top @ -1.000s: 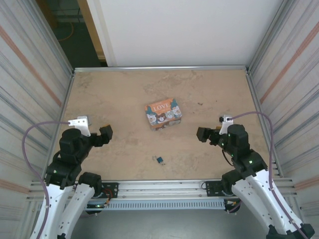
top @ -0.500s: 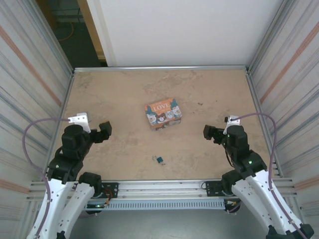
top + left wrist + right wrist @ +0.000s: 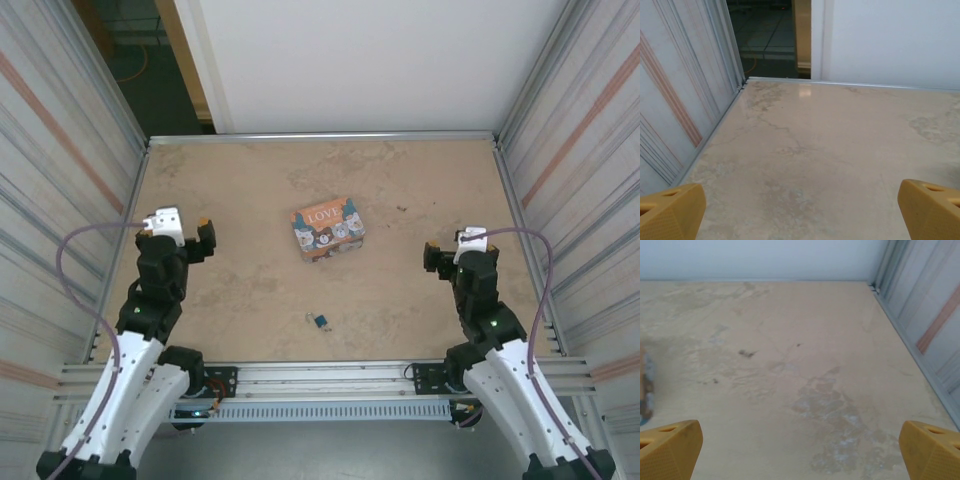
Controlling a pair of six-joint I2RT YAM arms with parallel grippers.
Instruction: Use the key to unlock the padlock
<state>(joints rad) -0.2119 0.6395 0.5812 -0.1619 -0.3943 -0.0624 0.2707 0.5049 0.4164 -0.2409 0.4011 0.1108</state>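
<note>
- The table (image 3: 250,190) was a beige, marble-like slab with faint veins and paler, worn patches, framed by a thin metal edge.
- A few dark specks (image 3: 746,353) marked the right half of the slab.
- Ribbed metal panels (image 3: 60,150) with a salmon stripe walled the left and right sides.
- A plain white wall (image 3: 380,60) closed the far side.
- At the far left corner a gap (image 3: 140,50) opened onto a dark tiled floor, with a wooden post beside it.
- A metal rail (image 3: 320,375) ran along the near edge, carrying both arm bases.
- The padlock (image 3: 319,321) lay flat on the table near the rail, about midway between the arms and well apart from both.
- A smaller dark piece (image 3: 310,318) lay just to its left, too small to make out.
- The box (image 3: 328,228) sat further out at the middle of the table, apart from the padlock.
- The left gripper (image 3: 203,240) hung above the left side of the table, its yellow fingers (image 3: 670,212) spread wide with nothing between them.
- The right gripper (image 3: 434,257) hung above the right side, its fingers (image 3: 927,450) likewise spread and empty.
</note>
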